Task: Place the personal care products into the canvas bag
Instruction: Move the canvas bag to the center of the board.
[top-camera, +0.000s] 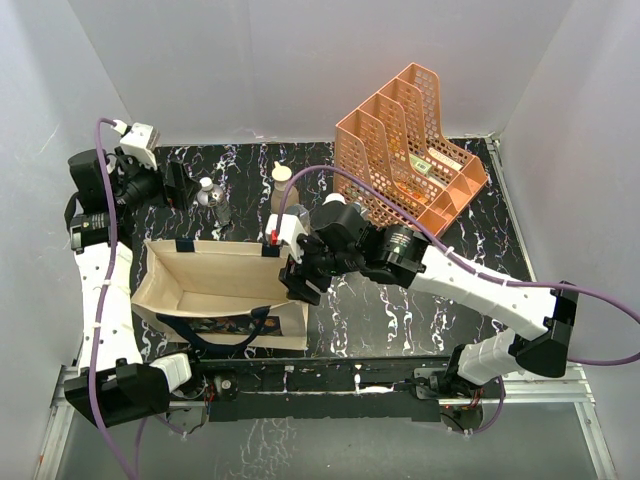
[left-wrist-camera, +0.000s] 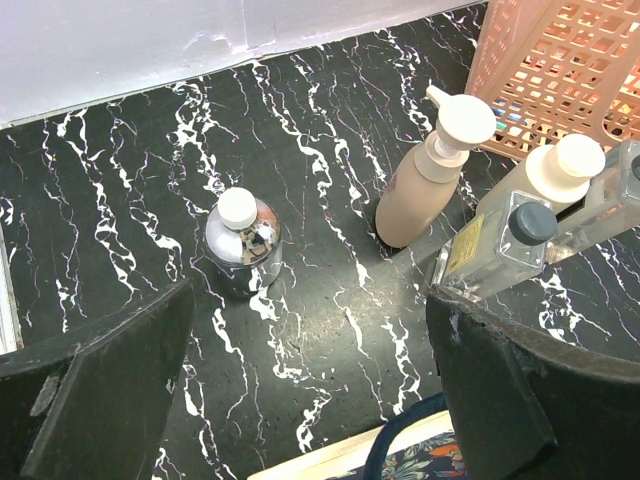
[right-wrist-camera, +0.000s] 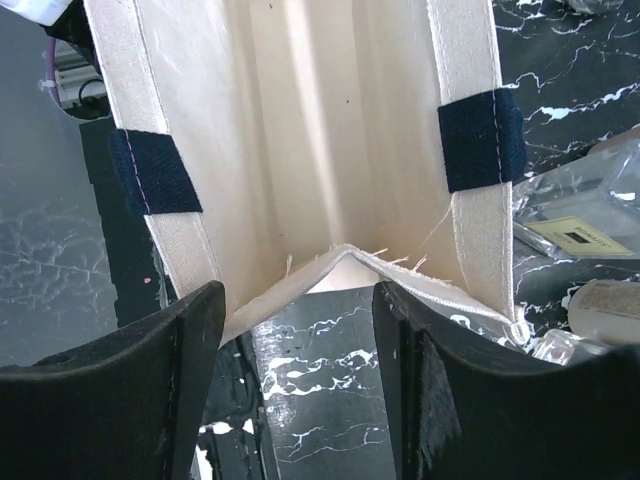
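The canvas bag (top-camera: 215, 285) lies with its mouth open and its navy handles (top-camera: 235, 330) at the near side. A silver bottle (left-wrist-camera: 243, 240) stands alone on the table. To its right cluster a tan bottle with a cream cap (left-wrist-camera: 425, 185), a cream bottle with a white cap (left-wrist-camera: 562, 165) and a clear glass bottle with a dark cap (left-wrist-camera: 505, 245). My left gripper (left-wrist-camera: 310, 300) is open above the table behind the bag, close to the silver bottle (top-camera: 210, 197), holding nothing. My right gripper (right-wrist-camera: 297, 300) is open at the bag's right end, with the fabric rim (right-wrist-camera: 345, 258) just beyond its fingertips (right-wrist-camera: 195, 310).
A peach mesh file organizer (top-camera: 405, 150) stands at the back right, close behind the bottle cluster. White walls enclose the black marbled table (top-camera: 400, 310) on three sides. Clear glass bottles (right-wrist-camera: 580, 225) lie right of the bag's end in the right wrist view.
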